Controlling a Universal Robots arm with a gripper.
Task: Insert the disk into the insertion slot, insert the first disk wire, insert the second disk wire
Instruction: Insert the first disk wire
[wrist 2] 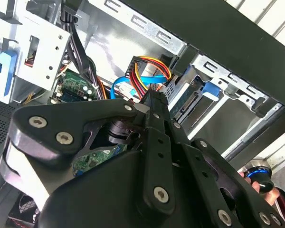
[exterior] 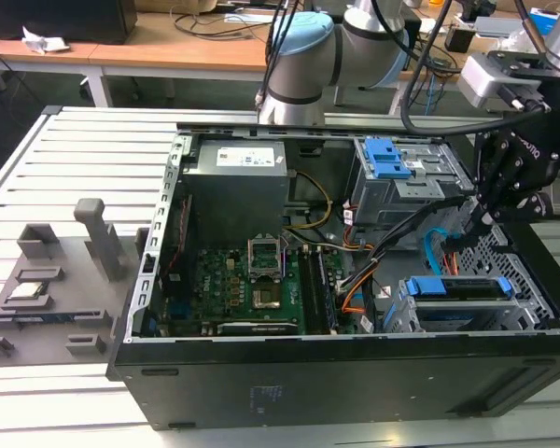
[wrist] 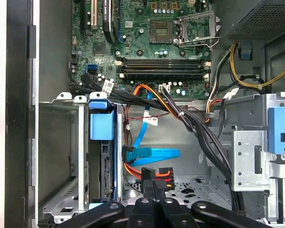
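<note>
In the gripper (wrist: 153, 184), first disk wire (wrist: 164, 175): orange-red, dark plug

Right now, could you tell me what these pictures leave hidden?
The small dark plug on orange-red-black wires: first wrist view, black gripper covers part.
The flat light-blue cable: second wrist view, gripper hides one end.
The silver, blue-framed disk: exterior view, grey perforated cage hides its faces.

Disk (wrist: 99, 126) in insertion slot (wrist: 80, 142); first disk wire (wrist: 162, 176), second disk wire (wrist: 159, 153) beside.
</note>
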